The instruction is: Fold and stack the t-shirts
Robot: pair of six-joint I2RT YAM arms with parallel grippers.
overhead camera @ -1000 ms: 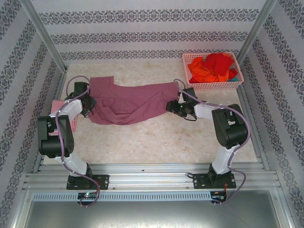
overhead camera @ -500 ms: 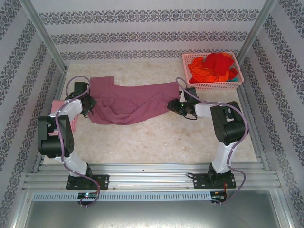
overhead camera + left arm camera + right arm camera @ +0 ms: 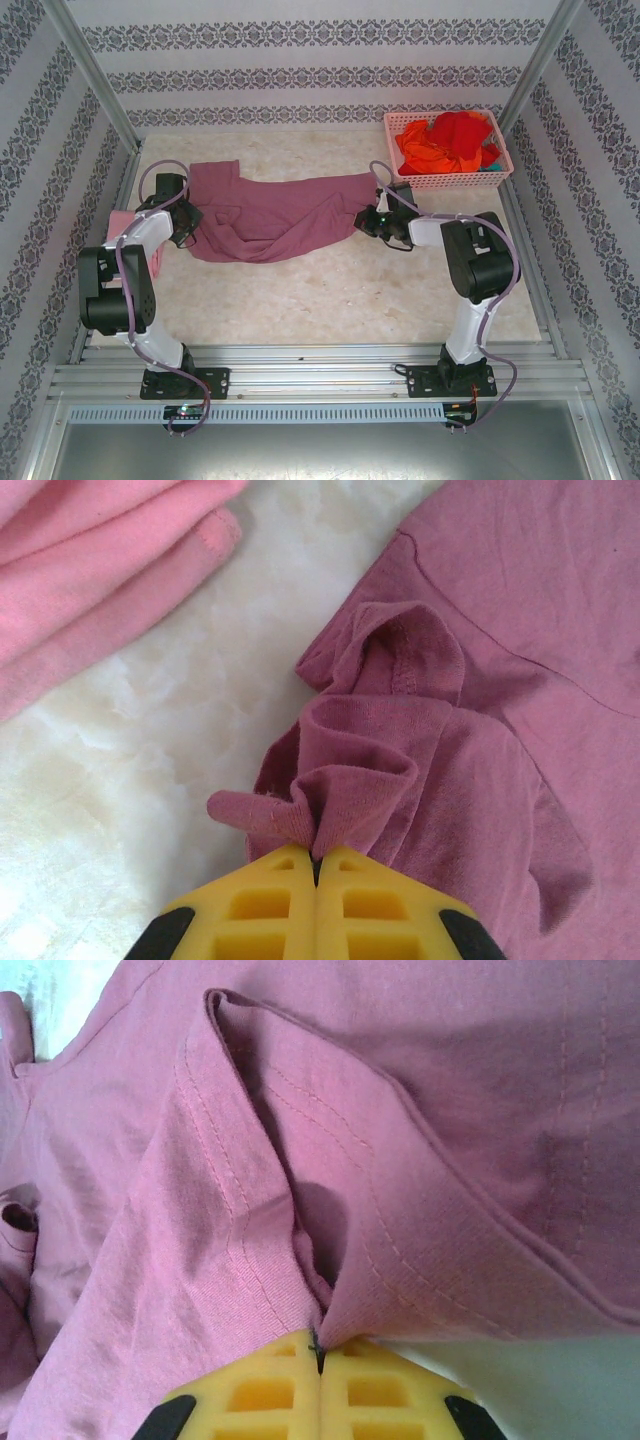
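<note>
A dusty mauve-maroon t-shirt point(image 3: 270, 215) lies spread and wrinkled across the middle of the table. My left gripper point(image 3: 188, 226) is at its left edge, shut on a bunched fold of the mauve cloth point(image 3: 345, 780). My right gripper point(image 3: 364, 222) is at the shirt's right end, shut on a pinched hem of the same shirt point(image 3: 300, 1250). A folded light pink t-shirt point(image 3: 90, 570) lies at the far left, beside the left arm point(image 3: 122, 218). Bright red and orange t-shirts point(image 3: 450, 140) are heaped in the basket.
A pink plastic lattice basket point(image 3: 452, 180) stands at the back right corner. Metal frame posts point(image 3: 95, 80) and patterned walls close in the table on three sides. Bare marbled tabletop point(image 3: 330, 290) lies in front of the shirt.
The right gripper has shifted slightly toward the back with the shirt's right end, and its arm has swung a little. The left arm has held still.
</note>
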